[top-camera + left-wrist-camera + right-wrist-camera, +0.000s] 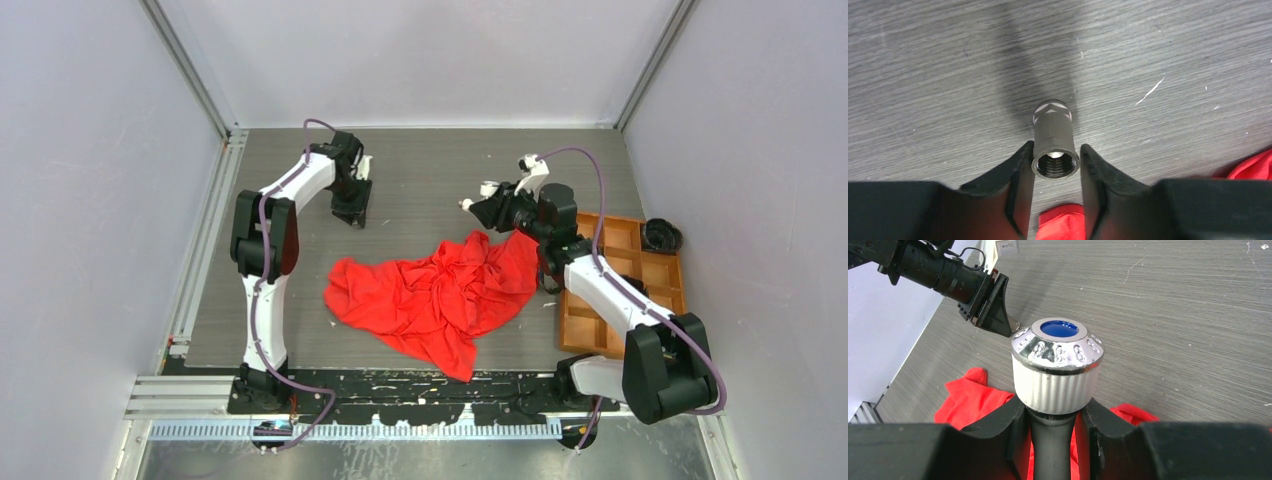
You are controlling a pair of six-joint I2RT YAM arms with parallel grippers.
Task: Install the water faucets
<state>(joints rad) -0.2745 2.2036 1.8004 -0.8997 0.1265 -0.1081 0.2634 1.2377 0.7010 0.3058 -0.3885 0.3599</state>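
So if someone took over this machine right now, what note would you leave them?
Left hand: open around the grey fitting, which rests on the table.
Right hand: closed on the neck of the faucet, under its blue-marked knob, raised above the table.
Done: faucet gripped.
To do: the two parts are well apart; bring them together and probably screw the faucet into the fitting.

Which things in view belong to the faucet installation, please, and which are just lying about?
Job: white faucet with blue-marked knob, gripped by the right hand; grey threaded fitting, between the left hand's open fingers.
Lying about: red cloth; orange tray; black coiled part.
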